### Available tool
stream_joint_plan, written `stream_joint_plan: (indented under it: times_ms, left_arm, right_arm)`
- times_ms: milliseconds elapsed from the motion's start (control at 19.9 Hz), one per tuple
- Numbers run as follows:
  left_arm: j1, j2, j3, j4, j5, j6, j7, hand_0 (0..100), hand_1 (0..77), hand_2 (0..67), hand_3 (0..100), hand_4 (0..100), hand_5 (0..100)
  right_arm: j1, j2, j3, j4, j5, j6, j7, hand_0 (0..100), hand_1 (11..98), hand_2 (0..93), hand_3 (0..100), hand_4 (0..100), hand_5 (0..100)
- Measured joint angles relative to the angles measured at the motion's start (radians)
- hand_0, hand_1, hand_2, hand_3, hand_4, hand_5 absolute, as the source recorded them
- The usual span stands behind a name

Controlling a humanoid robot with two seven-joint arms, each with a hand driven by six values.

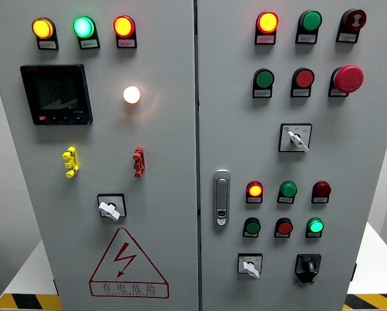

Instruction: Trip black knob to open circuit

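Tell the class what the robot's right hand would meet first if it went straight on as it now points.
Neither hand is in view, so no line can be traced. The black knob stands untouched.

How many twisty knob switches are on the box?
4: a white one on the left door, a white one upper right, a white one lower right, and the black knob beside it.

Neither of my arms comes into the head view at this moment. My left robot hand lies outside the picture, and so does my right robot hand, so nothing of wrists, fingers or their pose can be told from here.
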Motion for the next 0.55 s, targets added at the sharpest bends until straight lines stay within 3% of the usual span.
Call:
stream_joint_plan:
  times_ms: [151, 402, 552]
  left_arm:
    - [0.000, -0.001, 0.000, 0.001, 0.000, 0.000, 0.000, 0, 3.9, 12.7, 21, 7, 2]
    - [0.000, -0.001, 0.000, 0.001, 0.000, 0.000, 0.000, 0, 3.6, 12.7, 21, 7, 2]
    - [0.000, -0.001, 0.000, 0.001, 0.000, 0.000, 0.000, 0, 3.8, 12.7, 21, 7, 2]
  right_arm:
    - [-0.019, 0.0035, -0.002, 0.001, -0.021, 0.000, 0.002, 83, 53.8, 11.5, 15, 11, 35]
    - [-0.034, 0.0194, -0.018, 0.002, -0.049, -0.002, 0.003, 85, 53.1, 11.6, 15, 10, 36]
    - [-0.039, 0.0301, -0.024, 0.002, -0.062, -0.003, 0.020, 85, 52.5, 11.8, 15, 11, 36]
